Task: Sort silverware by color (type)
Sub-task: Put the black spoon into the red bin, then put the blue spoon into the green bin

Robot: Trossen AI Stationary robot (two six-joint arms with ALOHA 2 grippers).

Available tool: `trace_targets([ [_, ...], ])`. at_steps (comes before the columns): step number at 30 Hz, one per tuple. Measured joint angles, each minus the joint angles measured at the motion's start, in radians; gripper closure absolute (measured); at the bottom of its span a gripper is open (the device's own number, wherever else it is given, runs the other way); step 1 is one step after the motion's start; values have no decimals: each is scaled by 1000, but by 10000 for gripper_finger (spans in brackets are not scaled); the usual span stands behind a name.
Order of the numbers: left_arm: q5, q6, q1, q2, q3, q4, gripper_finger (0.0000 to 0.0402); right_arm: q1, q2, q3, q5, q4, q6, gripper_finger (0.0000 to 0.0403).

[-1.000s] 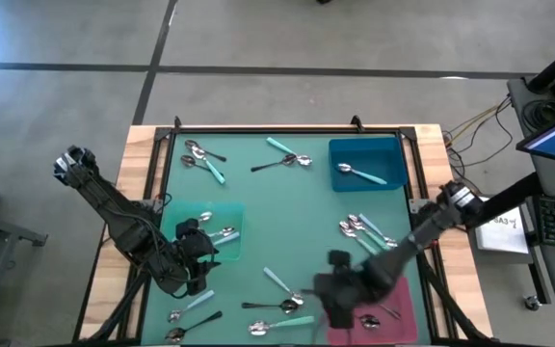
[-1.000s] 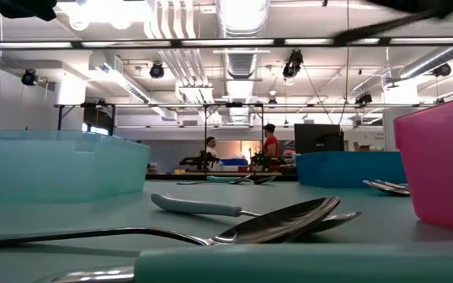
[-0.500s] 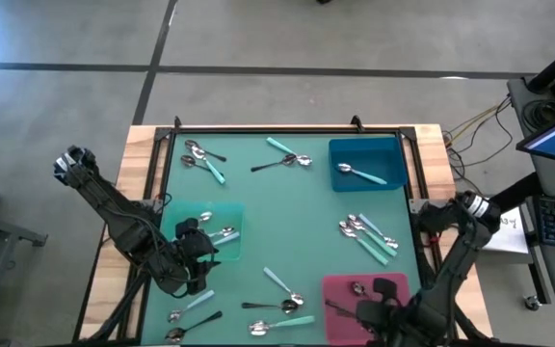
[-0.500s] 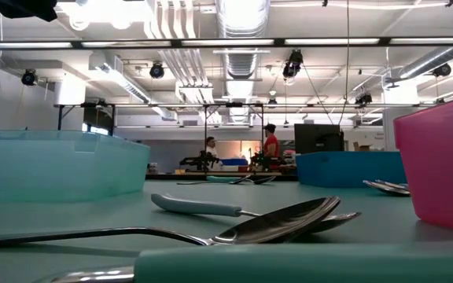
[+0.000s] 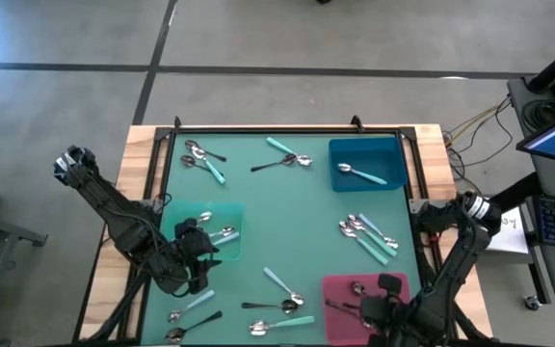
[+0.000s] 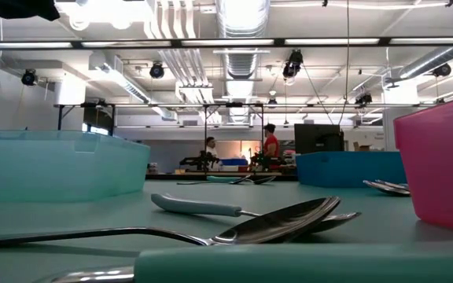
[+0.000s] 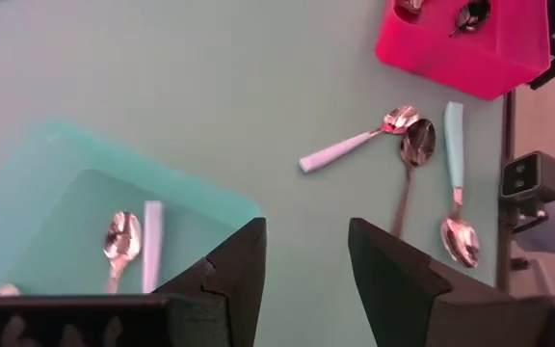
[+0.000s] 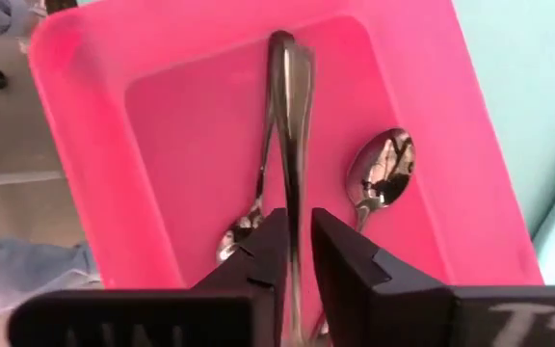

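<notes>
My right gripper [image 8: 299,260] hangs over the pink tray [image 5: 339,289] at the table's near right, shut on an all-metal spoon [image 8: 287,145]. Two more metal spoons [image 8: 382,173] lie in that tray. My left gripper [image 7: 306,270] stands open over the near edge of the teal tray [image 5: 189,214] at the left, with nothing between its fingers. That tray holds spoons [image 7: 121,239]. A pale-handled spoon [image 5: 359,173] lies in the blue tray [image 5: 366,149] at the far right. Loose spoons lie in clusters on the mat [image 5: 364,231], [image 5: 277,299], [image 5: 200,157]. My right gripper pinches the metal spoon's handle [image 8: 291,217] between its two fingers, coming steeply from above. The handle runs out along the fingers, its broad free end [image 8: 283,48] toward the tray's wall. The bowl end is hidden behind the fingers. Whether the spoon touches the tray floor I cannot tell.
More loose spoons lie at the far middle [image 5: 285,157] and near left [image 5: 189,318]. A raised black frame [image 5: 258,128] borders the teal mat. In the low view, spoons [image 6: 281,220] fill the foreground, with people far off in the room behind.
My right gripper has swung from the near middle of the table toward the right edge, sunk a little and rolled its wrist. It now hangs over the pink tray with the metal spoon. The left arm has kept still.
</notes>
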Motion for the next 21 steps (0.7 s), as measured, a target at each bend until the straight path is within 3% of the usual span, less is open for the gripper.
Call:
trace_targets([
  [6, 141, -44, -2, 30, 0, 31, 267, -1, 0, 0, 0, -25, 8, 308],
  [11, 313, -72, -26, 125, 0, 79, 267, -6, 0, 0, 0, -26, 2, 266],
  [21, 506, -365, -162, 313, 0, 18, 267, -10, 0, 0, 9, -22, -10, 230],
])
